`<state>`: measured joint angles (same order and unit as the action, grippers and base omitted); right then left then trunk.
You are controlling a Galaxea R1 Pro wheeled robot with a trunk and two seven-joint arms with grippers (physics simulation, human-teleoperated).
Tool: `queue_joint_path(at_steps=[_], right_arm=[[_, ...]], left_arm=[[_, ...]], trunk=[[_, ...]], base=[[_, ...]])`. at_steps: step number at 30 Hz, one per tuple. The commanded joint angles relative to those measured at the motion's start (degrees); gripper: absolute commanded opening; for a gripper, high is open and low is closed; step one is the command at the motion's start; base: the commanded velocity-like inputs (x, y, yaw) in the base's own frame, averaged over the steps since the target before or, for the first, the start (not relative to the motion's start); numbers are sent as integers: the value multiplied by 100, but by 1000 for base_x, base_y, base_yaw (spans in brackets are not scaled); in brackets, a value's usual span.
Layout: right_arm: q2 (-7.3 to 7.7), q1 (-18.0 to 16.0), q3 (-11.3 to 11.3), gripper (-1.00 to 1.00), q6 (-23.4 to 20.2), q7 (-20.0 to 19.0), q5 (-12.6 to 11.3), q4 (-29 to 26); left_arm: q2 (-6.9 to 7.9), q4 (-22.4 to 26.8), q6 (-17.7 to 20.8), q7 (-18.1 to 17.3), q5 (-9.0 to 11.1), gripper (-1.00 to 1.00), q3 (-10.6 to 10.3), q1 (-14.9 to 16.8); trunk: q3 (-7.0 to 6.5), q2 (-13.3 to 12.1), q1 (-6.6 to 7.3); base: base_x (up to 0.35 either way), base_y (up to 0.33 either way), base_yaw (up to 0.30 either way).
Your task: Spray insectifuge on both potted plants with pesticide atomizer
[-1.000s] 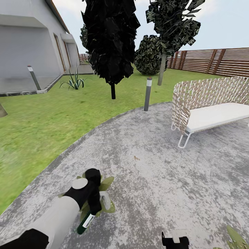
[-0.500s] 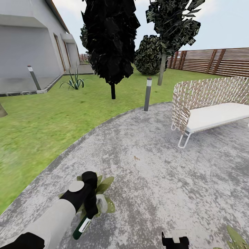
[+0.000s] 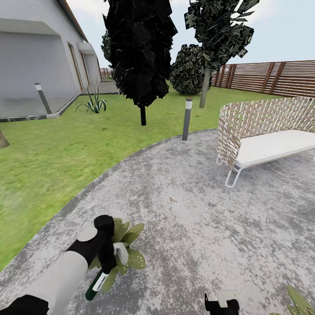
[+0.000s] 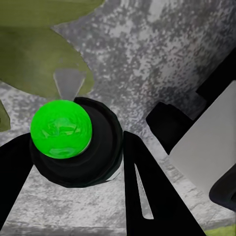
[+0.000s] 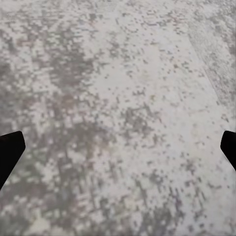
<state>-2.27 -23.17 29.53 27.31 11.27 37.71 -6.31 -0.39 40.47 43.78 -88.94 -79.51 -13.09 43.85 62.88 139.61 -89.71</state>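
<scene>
So I've got the left gripper (image 3: 107,262) clamped around the pesticide atomizer (image 3: 95,283), down at the lower left of the head view. The bottle hangs tilted, dark-green base pointing down toward me, white label showing, and the whitish trigger head (image 3: 120,253) sitting up against the leaves. In the left wrist view the bright-green ball at the bottle's black top end (image 4: 61,129) sits right between the two black fingers (image 4: 152,196), so the grip looks solid.

It's being held right over one of the potted plants (image 3: 129,245), a low rosette of broad pointed leaves on the grey mottled paving (image 3: 197,227), close to where the paving meets the lawn (image 3: 57,153). I can't make out any white specks on the leaves from here, the render's too coarse to say either way.

The right gripper (image 3: 222,303) pokes in at the bottom edge. In the right wrist view its finger tips (image 5: 10,152) sit at the far sides of the frame with bare paving between, so it's spread wide and holding nothing. A few leaves of a second plant (image 3: 299,302) show in the bottom right corner. A wicker seat (image 3: 262,131) stands off to the right, well apart.
</scene>
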Motion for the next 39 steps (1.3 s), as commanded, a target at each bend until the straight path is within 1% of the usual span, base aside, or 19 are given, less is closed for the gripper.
queue_joint_path(at_steps=[1,7,10,12,18,22,25,28,30,32,35,37,39], right_arm=[[-2,-3,34,100,11,33,61,3],[-2,-3,33,100,11,33,61,2],[-2,-3,33,100,11,33,61,1],[-2,-3,32,100,11,33,61,-1],[-2,-3,32,100,11,33,61,0],[-2,-3,34,100,11,33,61,0],[-2,-3,33,100,11,33,61,-2],[-2,-3,32,100,11,33,61,-1],[-2,-3,34,100,11,33,61,2],[-2,-3,33,100,11,33,61,-1],[-2,-3,34,100,11,31,61,-2],[6,-3,35,100,11,26,61,-2],[32,-3,35,100,11,24,67,-2]], left_arm=[[19,5,56,-54,-47,-100,6,2],[38,-34,52,18,-87,-100,-9,-17],[36,-64,51,297,-57,-100,-1,-122],[42,-71,47,380,-44,-100,11,-179],[29,-8,43,419,-30,-100,33,-209],[-22,28,52,404,-28,-100,32,-208],[-141,334,59,382,-28,-100,27,-202],[-169,491,58,379,-29,-100,42,-204],[-160,502,58,372,-29,-100,37,-208],[-119,477,54,383,-29,-100,30,-209],[28,427,52,395,-22,-100,27,-218],[82,289,43,404,-21,-100,26,-220],[122,40,34,417,-29,-100,27,-226]], trunk=[[5,2,1],[5,2,1],[5,2,1],[5,2,1],[5,2,1],[5,2,1],[5,2,1],[5,2,1],[5,2,1],[5,2,1],[5,2,1],[5,2,1],[5,2,1]], base=[[0,0,0],[0,0,0],[0,0,0],[0,0,0],[0,0,0],[0,0,0],[0,0,0],[0,0,0],[0,0,0],[0,0,0],[0,0,0],[0,0,0],[0,0,0]])
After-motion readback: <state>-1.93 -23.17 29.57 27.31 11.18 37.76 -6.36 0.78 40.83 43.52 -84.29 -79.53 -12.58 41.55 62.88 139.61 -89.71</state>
